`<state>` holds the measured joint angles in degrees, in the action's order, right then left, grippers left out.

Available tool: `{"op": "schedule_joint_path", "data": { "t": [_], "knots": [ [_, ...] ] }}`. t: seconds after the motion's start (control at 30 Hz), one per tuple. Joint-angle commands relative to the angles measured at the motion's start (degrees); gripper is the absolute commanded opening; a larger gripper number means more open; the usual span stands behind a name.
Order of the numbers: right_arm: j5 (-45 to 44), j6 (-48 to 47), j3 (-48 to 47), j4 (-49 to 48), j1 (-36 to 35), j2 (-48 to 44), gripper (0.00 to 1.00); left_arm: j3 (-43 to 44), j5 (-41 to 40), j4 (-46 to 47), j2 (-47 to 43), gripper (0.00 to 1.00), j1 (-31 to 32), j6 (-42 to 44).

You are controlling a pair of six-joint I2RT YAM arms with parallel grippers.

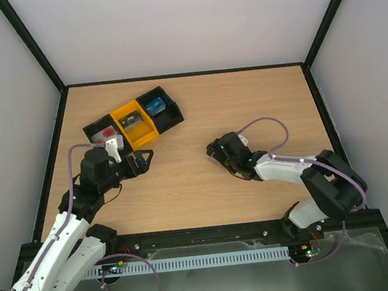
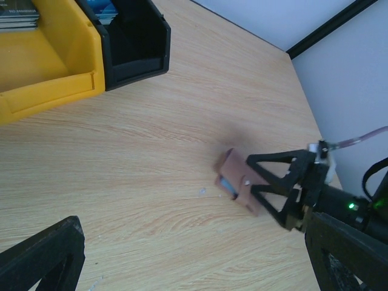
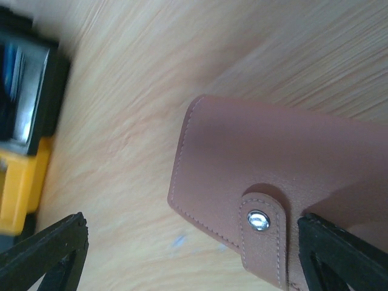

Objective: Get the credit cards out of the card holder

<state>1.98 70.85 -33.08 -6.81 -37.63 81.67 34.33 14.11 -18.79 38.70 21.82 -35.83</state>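
The card holder (image 3: pixel 279 163) lies shut on the wooden table. It is pinkish-brown outside, with a strap and a silver snap (image 3: pixel 258 220). In the left wrist view the holder (image 2: pixel 233 173) shows a blue sliver at its edge. Any credit cards in it are mostly hidden. My right gripper (image 3: pixel 191 221) is open and low over the holder, with one finger (image 3: pixel 339 254) over its strap end and the other (image 3: pixel 42 254) apart on bare table. It also shows in the left wrist view (image 2: pixel 250 176) and the top view (image 1: pixel 217 150). My left gripper (image 2: pixel 193 224) is open and empty to the holder's left (image 1: pixel 143 159).
A black-and-yellow three-section tray (image 1: pixel 134 120) stands at the back left, holding small items; its yellow bin (image 2: pixel 42 66) and black bin (image 2: pixel 130 39) are close to my left gripper. Black frame posts and pale walls bound the table.
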Motion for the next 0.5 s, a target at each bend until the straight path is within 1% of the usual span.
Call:
{"op": "schedule_joint_path", "data": {
  "t": [0.0,0.1,0.2,0.27,0.4,0.47],
  "knots": [
    [7.3,4.7,-2.7,2.8,-7.3,6.7,0.93,1.8,0.0,-1.4,-1.4,1.0,-0.2,-1.2],
    [8.2,2.1,-6.0,3.7,-10.8,8.2,0.93,1.8,-0.1,-2.1,-2.0,1.0,-0.3,-1.3],
    [8.0,-2.4,-8.1,6.5,-11.8,7.8,0.93,1.5,0.1,-2.1,-2.6,1.0,-0.3,-1.7],
    [7.6,-7.5,-8.6,8.2,-11.9,6.8,0.93,1.3,0.4,-1.9,-2.7,1.0,-0.3,-1.9],
    [5.3,-20.8,-10.0,13.5,-11.9,4.5,0.92,1.1,1.5,-1.9,-2.6,1.0,-0.3,-2.2],
    [3.7,-25.7,-10.1,15.7,-11.8,3.4,0.9,0.8,2.3,-1.9,-2.6,1.0,-0.3,-2.4]
  ]
}}
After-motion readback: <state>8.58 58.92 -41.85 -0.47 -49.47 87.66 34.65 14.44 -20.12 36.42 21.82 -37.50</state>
